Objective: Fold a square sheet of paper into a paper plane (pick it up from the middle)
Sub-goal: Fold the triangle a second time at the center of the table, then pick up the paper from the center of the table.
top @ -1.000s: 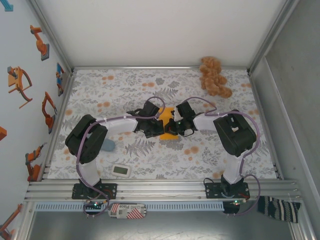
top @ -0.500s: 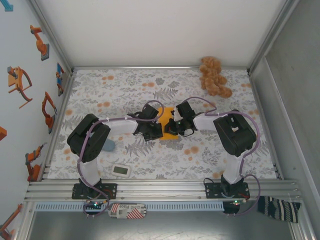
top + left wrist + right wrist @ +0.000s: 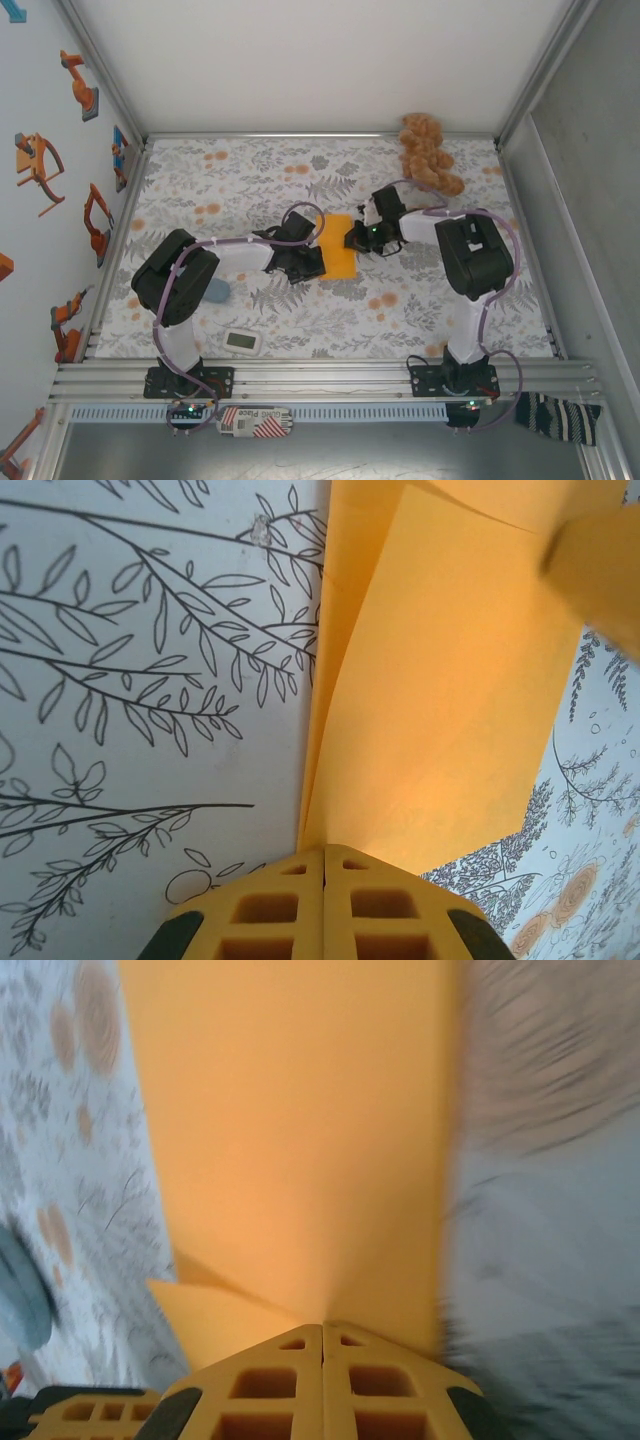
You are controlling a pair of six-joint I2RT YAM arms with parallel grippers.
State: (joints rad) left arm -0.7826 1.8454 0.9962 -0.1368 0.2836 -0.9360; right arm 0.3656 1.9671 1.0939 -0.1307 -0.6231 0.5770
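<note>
We see the left gripper [image 3: 308, 263] closed, its tips at the left edge of the square sheet of paper [image 3: 340, 258]. The sheet lies mid-table on the floral cloth [image 3: 240, 180] as a narrow doubled-over rectangle, long axis near-to-far. The right gripper [image 3: 352, 240] is closed at its right edge. We can't tell if either pinches it. A plush toy [image 3: 428, 152] sits in the far right corner.

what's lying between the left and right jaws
The creased orange paper, lying on the floral cloth; the top view shows it.
</note>
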